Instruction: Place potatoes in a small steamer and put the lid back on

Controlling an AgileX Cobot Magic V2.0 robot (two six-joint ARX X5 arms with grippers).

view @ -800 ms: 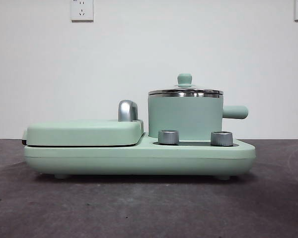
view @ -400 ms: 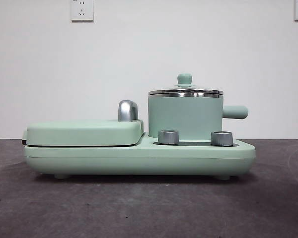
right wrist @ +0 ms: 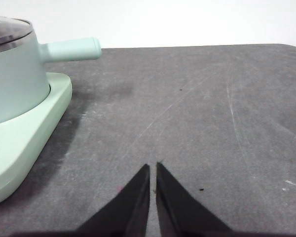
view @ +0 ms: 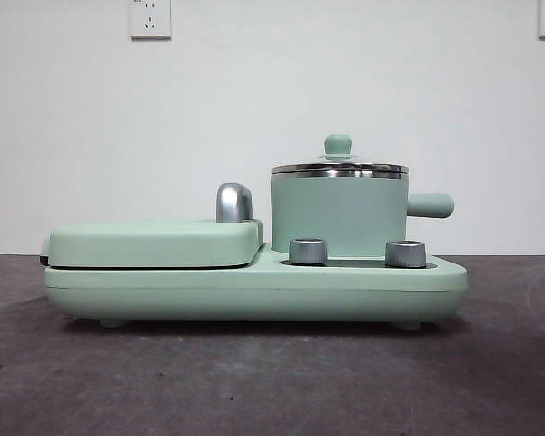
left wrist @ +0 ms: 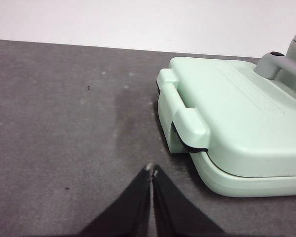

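The small steamer (view: 339, 215), a mint-green pot with a steel rim and a stubby side handle (view: 431, 205), stands on the right half of a mint-green cooker base (view: 254, 292). The glass lid (view: 338, 163) with its green knob sits on the pot. The pot also shows in the right wrist view (right wrist: 12, 79). No potatoes are in view. My left gripper (left wrist: 152, 170) hangs shut over bare table beside the griddle end. My right gripper (right wrist: 152, 168) hangs shut over bare table, apart from the pot's handle (right wrist: 71, 49). Neither arm appears in the front view.
A flat mint-green griddle cover (view: 154, 242) with a chrome handle (view: 234, 202) fills the base's left half; it is also in the left wrist view (left wrist: 237, 118). Two steel knobs (view: 308, 251) sit on the base front. A white wall stands behind the dark grey table (right wrist: 212, 108).
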